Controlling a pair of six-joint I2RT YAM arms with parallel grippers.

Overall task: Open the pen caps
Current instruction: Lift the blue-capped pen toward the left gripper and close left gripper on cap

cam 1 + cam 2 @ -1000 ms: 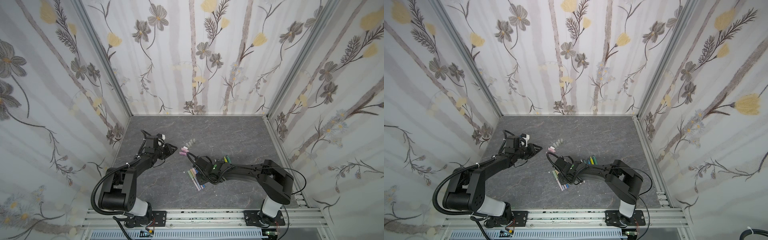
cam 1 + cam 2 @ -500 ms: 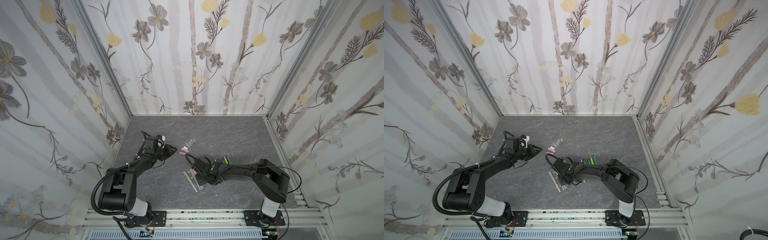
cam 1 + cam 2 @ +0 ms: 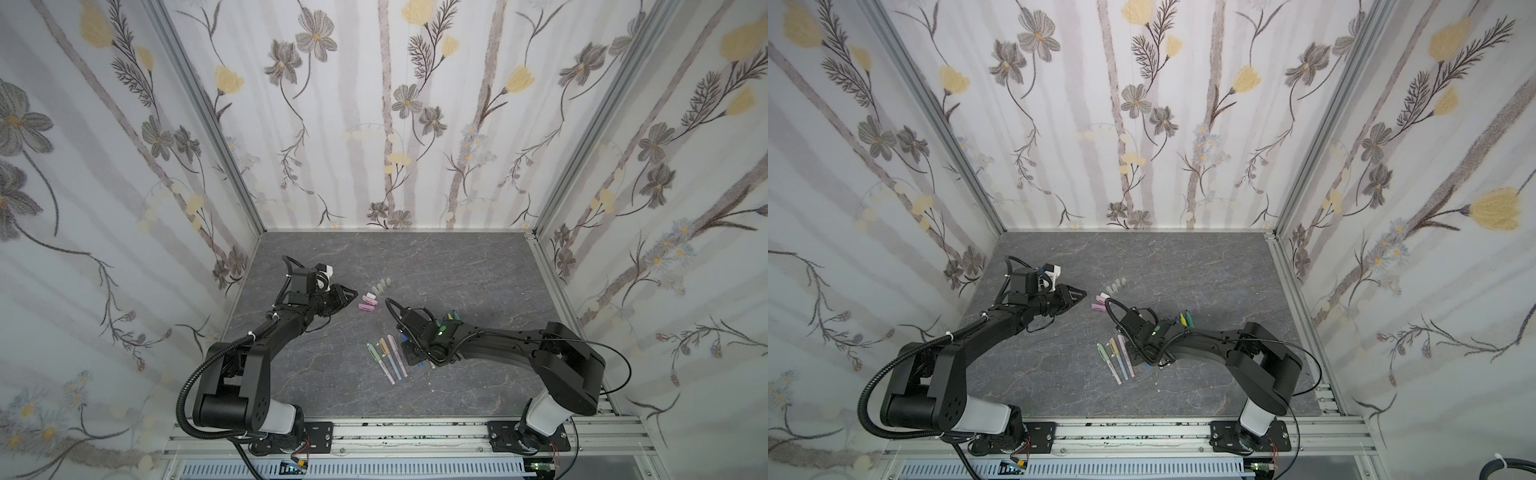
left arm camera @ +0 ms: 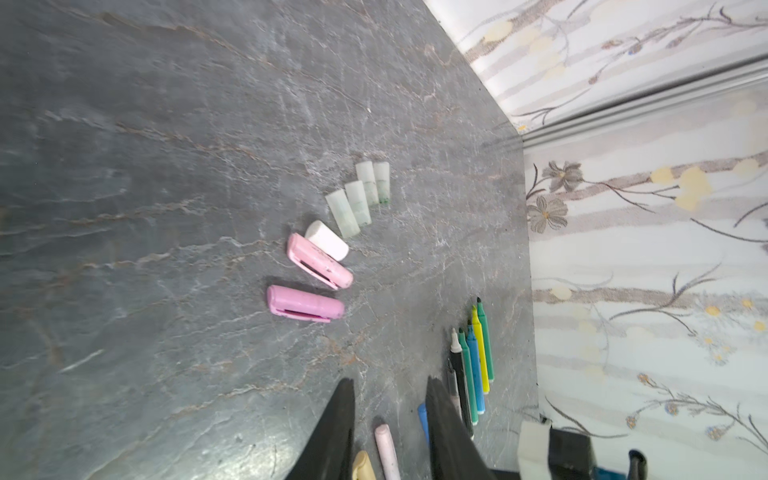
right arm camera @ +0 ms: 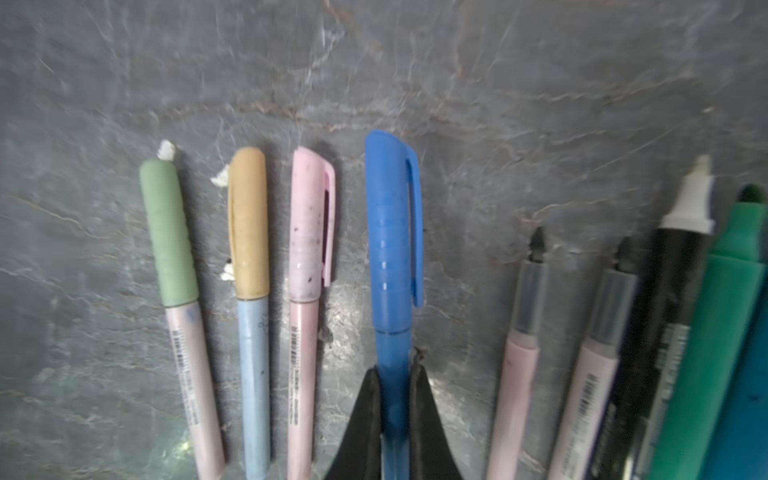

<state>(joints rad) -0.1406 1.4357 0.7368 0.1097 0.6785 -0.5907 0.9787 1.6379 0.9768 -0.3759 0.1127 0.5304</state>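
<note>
Right wrist view: my right gripper (image 5: 395, 374) is clamped on the blue pen (image 5: 392, 345) by its barrel, behind the blue cap (image 5: 390, 224), so the cap juts free ahead for pulling. Capped pastel pens (image 5: 249, 291) and uncapped pens (image 5: 602, 353) crowd either flank. Left wrist view: my left gripper (image 4: 390, 399) stands part open and empty, loose caps (image 4: 316, 257) ahead of it. In both top views, caps and pens lie between my arms, with likely room enough to meet.

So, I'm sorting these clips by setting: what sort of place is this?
Most likely a purpose-built robot test booth, not a lived-in room: floral wallpaper panels in aluminium framing box in a grey stone-look table, and the left arm and right arm are bolted to a rail at its front edge.
</note>
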